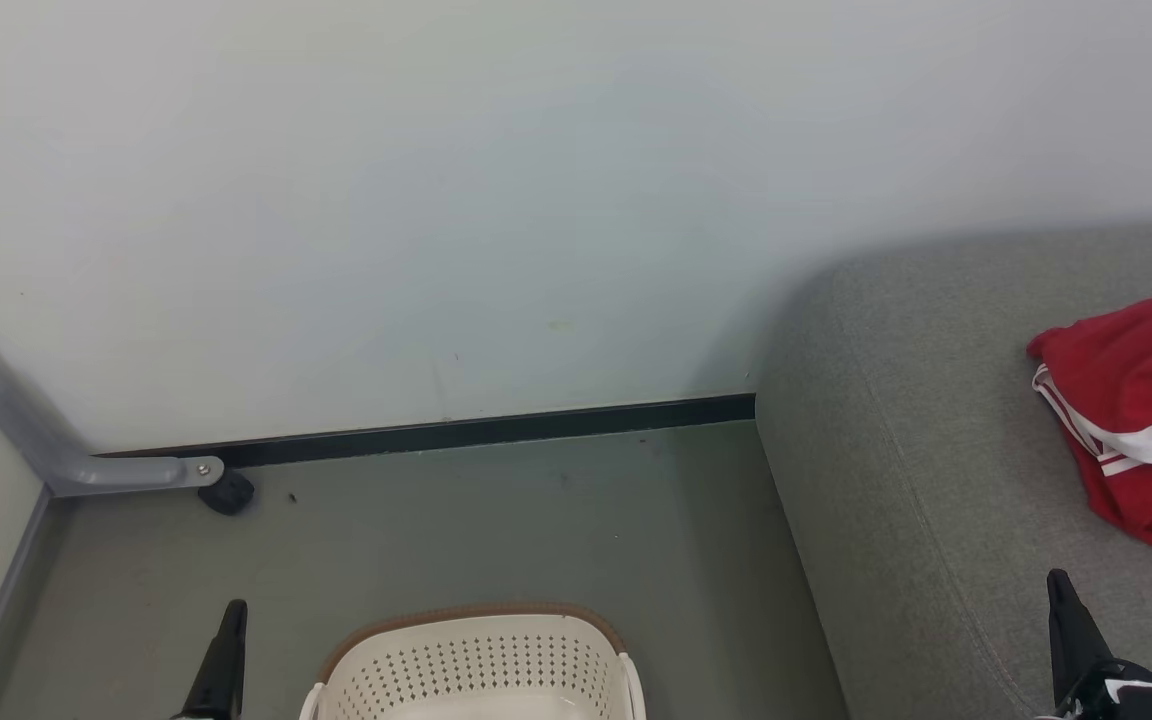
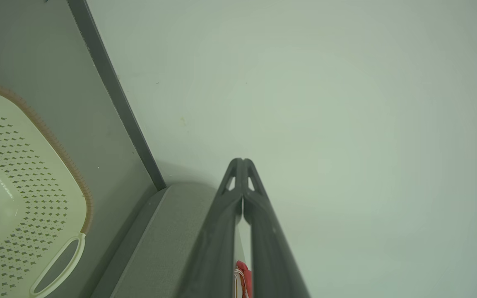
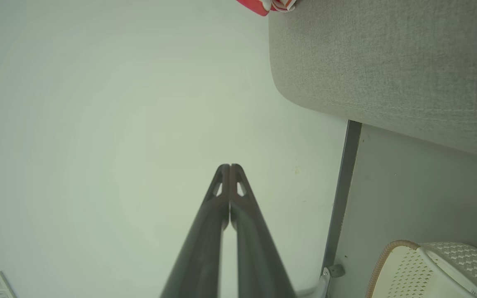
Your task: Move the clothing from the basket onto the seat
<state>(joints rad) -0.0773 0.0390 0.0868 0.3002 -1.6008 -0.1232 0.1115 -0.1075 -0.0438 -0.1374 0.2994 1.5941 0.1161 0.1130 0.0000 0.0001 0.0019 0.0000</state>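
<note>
Red clothing with white stripe trim lies bunched on the grey seat at the right of the head view. Slivers of the clothing also show in both wrist views. The cream basket with its brown rim stands on the floor at the bottom centre; the part of its inside that shows holds nothing. My left gripper rises left of the basket, shut and holding nothing. Over the seat's front edge stands my right gripper, also shut and holding nothing. The wrist views show each gripper with tips pressed together.
A pale wall with a dark baseboard closes the far side. A grey metal leg with a black caster stands at the left corner. Grey floor lies between basket, wall and seat.
</note>
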